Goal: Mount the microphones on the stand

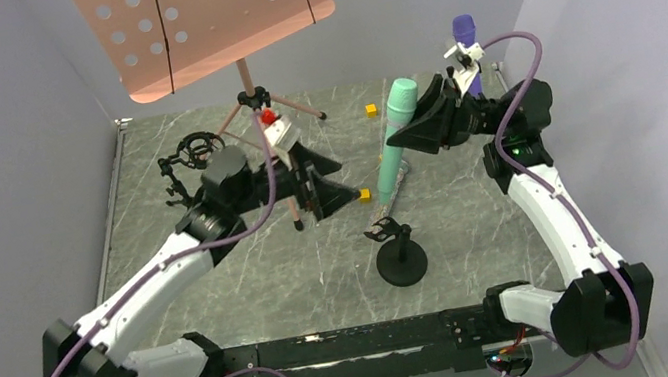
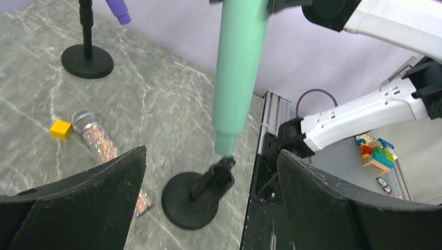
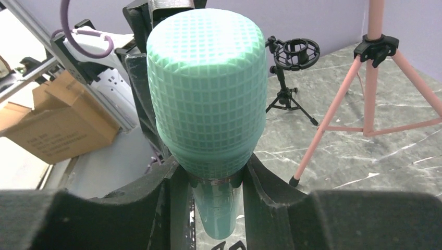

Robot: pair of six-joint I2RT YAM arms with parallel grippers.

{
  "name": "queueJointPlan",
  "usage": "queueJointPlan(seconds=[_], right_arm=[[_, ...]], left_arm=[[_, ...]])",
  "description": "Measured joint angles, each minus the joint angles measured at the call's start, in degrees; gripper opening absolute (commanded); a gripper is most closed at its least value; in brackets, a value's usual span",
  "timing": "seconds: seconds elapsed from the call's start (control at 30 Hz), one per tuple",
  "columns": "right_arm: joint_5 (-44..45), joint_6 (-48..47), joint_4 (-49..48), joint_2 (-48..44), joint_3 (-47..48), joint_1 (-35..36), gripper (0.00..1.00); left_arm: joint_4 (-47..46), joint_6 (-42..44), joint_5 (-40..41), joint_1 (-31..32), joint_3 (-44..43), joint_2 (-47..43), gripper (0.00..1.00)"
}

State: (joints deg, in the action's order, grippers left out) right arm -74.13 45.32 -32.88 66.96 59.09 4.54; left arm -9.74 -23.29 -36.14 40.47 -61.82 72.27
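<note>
Right jaws clenched on mint-teal microphone (image 3: pixel 204 88) just under its head, long axis near upright, tail just above the clip of the black stand (image 1: pixel 401 261), lower centre of the desk (image 1: pixel 323 271); left jaws released, empty, frame-left of it; lowering straight down should seat it

Pink music stand (image 1: pixel 202 22) — tripod on marble table (image 1: pixel 321 261), yellow cube (image 1: pixel 371 110), cardboard box (image 3: pixel 57 127), toy bricks (image 2: pixel 376 154)
</note>
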Motion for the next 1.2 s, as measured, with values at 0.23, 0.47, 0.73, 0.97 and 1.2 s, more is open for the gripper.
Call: queueJointPlan(seconds=[0.23,0.47,0.73,0.97,1.2], right_arm=[[-1.0,1.8,-9.7,-3.7,-7.7,-0.9,0.03],[-1.4,7.2,-20.9,-4.2,-10.4,-1.7,0.04],[0.0,12.0,-27.7,-4.3,-11.2,-1.9,0.04],[0.6,12.7,-27.7,-4.3,-11.3,-2.0,0.05],[0.7,12.7,-27.6,-4.3,-11.8,-2.1,0.06]], left_arm=[[-7.3,1.7,-0.7,-3.6,17.7,-12.7,0.99],[-10.3,4.1,-5.2,-3.9,23.0,-13.2,0.99],[-14.4,5.9,-6.1,1.0,11.5,-4.0,0.99],[-9.8,10.6,-3.4,6.2,-3.2,8.1,0.99],[-4.1,14.1,-0.5,7.5,-8.0,11.7,0.84]])
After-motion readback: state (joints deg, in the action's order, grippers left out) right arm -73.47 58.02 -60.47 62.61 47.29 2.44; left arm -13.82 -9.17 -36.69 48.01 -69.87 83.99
